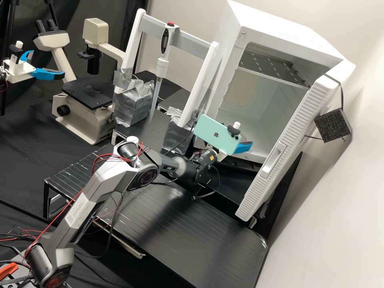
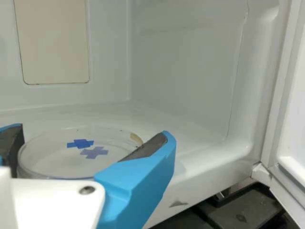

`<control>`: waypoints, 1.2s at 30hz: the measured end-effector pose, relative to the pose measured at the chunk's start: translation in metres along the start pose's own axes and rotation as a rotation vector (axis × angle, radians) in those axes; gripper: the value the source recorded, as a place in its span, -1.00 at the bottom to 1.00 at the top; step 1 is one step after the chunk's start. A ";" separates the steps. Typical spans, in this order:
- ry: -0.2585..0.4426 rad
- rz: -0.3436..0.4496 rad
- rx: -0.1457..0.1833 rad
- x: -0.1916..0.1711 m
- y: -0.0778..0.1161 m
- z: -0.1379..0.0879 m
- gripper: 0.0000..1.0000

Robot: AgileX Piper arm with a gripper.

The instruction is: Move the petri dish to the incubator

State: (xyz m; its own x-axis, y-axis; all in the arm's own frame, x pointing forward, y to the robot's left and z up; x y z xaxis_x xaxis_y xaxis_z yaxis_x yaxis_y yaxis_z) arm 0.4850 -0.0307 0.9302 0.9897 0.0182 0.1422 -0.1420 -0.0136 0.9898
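Note:
The gripper (image 1: 243, 147) is at the mouth of the open white incubator (image 1: 288, 22), low down, behind the phone on the arm's wrist. Between its two blue fingers in the wrist view, the gripper (image 2: 90, 133) is shut on the clear round petri dish (image 2: 57, 160), whose sides meet the dark pads. Two blue tape crosses mark the dish, which looks level. Beyond the dish lie the bare floor and pale walls of the incubator (image 2: 186, 76); whether the dish touches that floor I cannot tell.
The incubator's door (image 1: 280, 152) stands open on the right, its hinge corner near the opening. A pipette (image 1: 162, 68) hangs on a white frame with silver-taped feet, left of the incubator. Farther left is a microscope (image 1: 86, 94); a black slatted platform (image 1: 192, 236) lies below the arm.

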 end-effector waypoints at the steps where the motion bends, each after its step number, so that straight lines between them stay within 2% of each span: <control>1: 0.000 0.000 -0.002 0.000 0.000 0.000 1.00; 6: 0.001 -0.002 -0.005 0.000 0.000 0.000 1.00; 8: 0.002 -0.017 -0.018 -0.001 -0.003 0.001 1.00; 15: 0.028 -0.052 0.010 -0.018 -0.002 0.006 1.00; 19: 0.050 -0.055 0.003 -0.037 0.005 0.008 1.00; 28: 0.066 -0.025 0.011 -0.072 0.019 0.018 1.00; 36: 0.103 0.034 0.050 -0.128 0.026 0.028 1.00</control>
State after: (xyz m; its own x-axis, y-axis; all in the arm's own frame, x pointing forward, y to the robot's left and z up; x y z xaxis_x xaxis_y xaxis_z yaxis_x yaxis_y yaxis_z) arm 0.3554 -0.0612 0.9372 0.9766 0.1195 0.1789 -0.1720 -0.0656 0.9829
